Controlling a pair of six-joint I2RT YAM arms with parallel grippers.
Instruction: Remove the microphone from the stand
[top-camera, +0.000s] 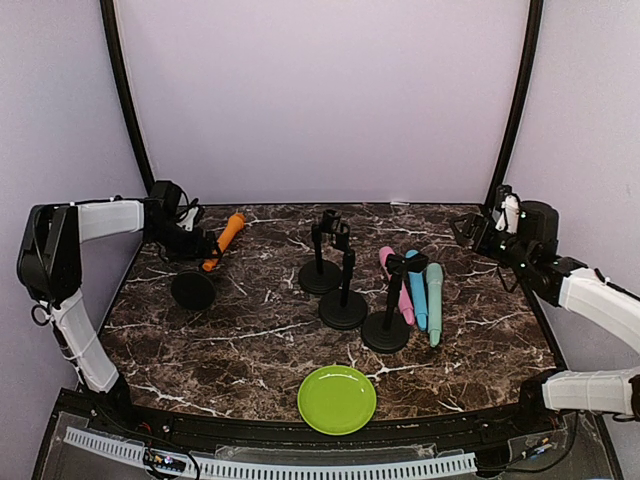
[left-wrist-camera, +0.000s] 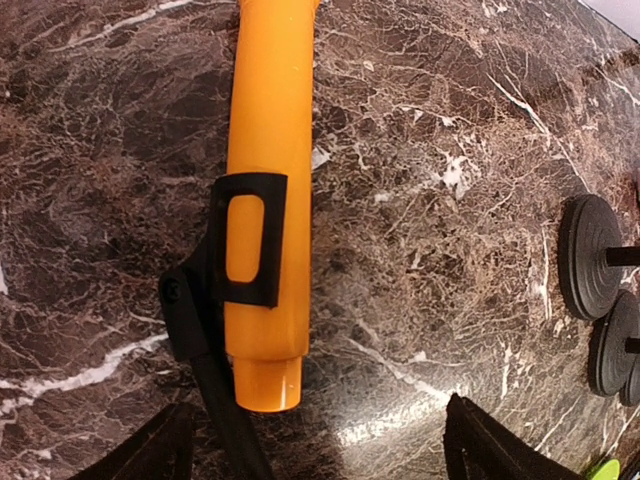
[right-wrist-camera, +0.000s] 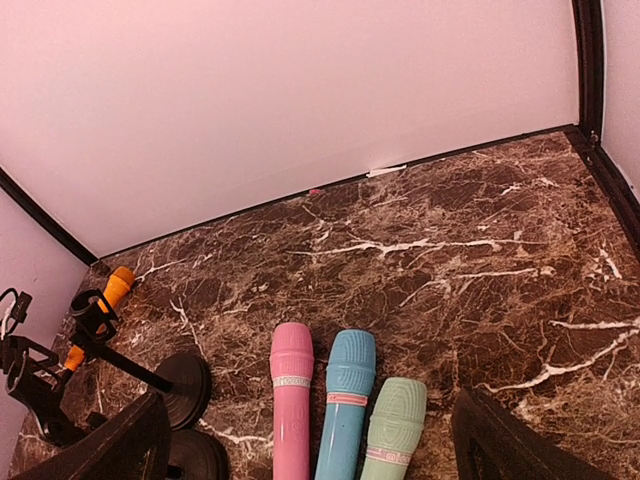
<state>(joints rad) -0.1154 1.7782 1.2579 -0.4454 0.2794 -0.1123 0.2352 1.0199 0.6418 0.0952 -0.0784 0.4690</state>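
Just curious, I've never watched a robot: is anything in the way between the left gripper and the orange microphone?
Nothing visible does. The orange cylindrical microphone lies straight ahead of the open left gripper, above the brown marble table. Only the black plastic clip of its own stand wraps it.

FREE: bare marble table (top-camera: 250, 340) right of loaded stand (top-camera: 193, 290), also far-right side | BLOCKED: three empty stands (top-camera: 343, 308) clustered mid-table, three loose microphones (top-camera: 417, 290) lying just beside them | FRONT: green plate (top-camera: 337, 399)
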